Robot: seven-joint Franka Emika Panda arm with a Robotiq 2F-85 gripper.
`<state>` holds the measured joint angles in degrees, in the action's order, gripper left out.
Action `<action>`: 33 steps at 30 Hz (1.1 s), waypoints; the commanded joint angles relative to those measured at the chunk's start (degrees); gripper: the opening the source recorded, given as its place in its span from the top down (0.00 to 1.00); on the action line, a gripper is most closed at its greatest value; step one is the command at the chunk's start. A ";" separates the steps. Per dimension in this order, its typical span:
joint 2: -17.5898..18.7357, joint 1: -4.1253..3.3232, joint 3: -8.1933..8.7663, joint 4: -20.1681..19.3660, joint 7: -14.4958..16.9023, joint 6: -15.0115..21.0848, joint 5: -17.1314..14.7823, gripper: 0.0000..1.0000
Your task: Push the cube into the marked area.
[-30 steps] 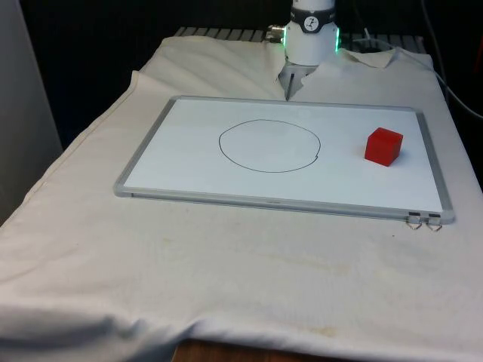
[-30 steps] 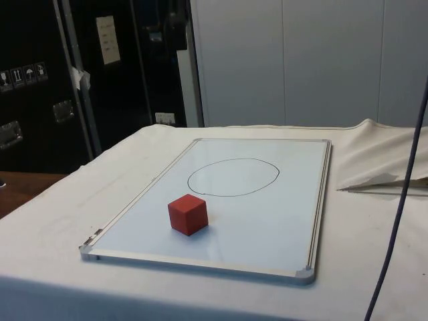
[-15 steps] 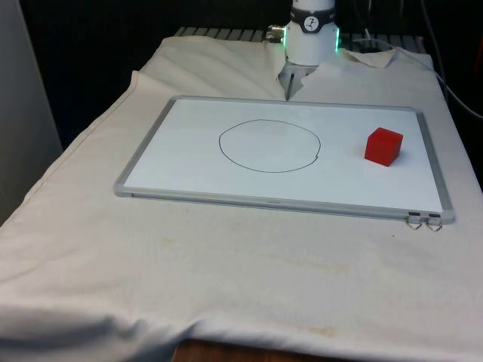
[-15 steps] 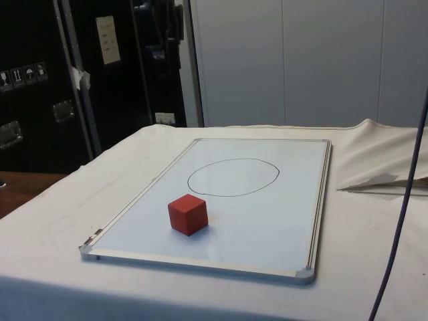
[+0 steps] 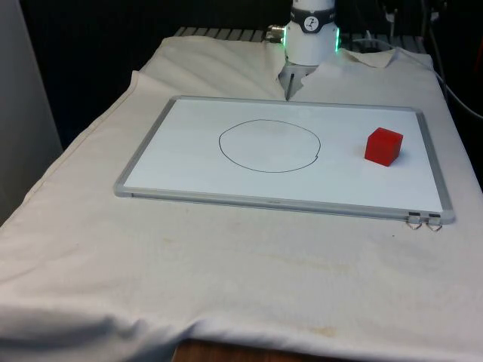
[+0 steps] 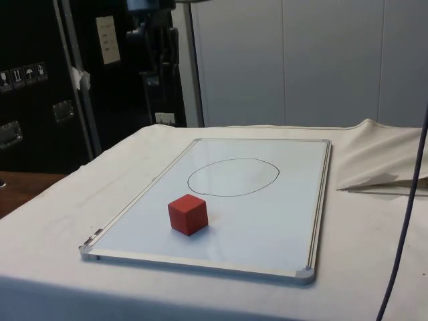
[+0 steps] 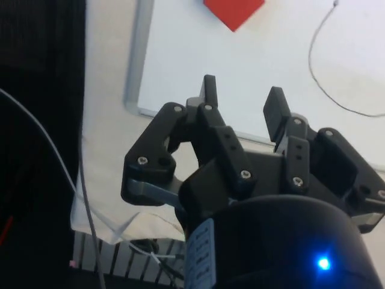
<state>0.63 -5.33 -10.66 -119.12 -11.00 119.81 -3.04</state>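
Whiteboard (image 5: 189, 170) lies flat on the cloth (image 5: 226, 271), with the drawn circle (image 5: 269, 145) near its middle. Cube (image 5: 383, 145), red, sits on the board well apart from the circle, towards the front view's right, close to the board's short edge. Gripper (image 7: 240, 99) hangs high above that edge in the wrist view, fingers (image 7: 209, 91) spread apart and holding nothing.

Risks, as I judge them: coming down on the wrong side of the cube would shove it off the board, away from the circle. An off-centre touch could spin the cube and let it slide past. Too hard a push may carry it across the circle, since the board looks slick.
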 commanded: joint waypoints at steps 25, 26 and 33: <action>11.34 -0.17 -6.65 -1.32 -8.42 11.80 -0.17 1.00; 11.75 -0.17 -6.76 -1.38 -8.71 12.15 -0.17 1.00; 14.38 -0.23 -7.39 -1.38 -10.31 14.61 -0.17 1.00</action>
<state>15.01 -5.33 -18.16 -120.32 -20.97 133.73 -3.15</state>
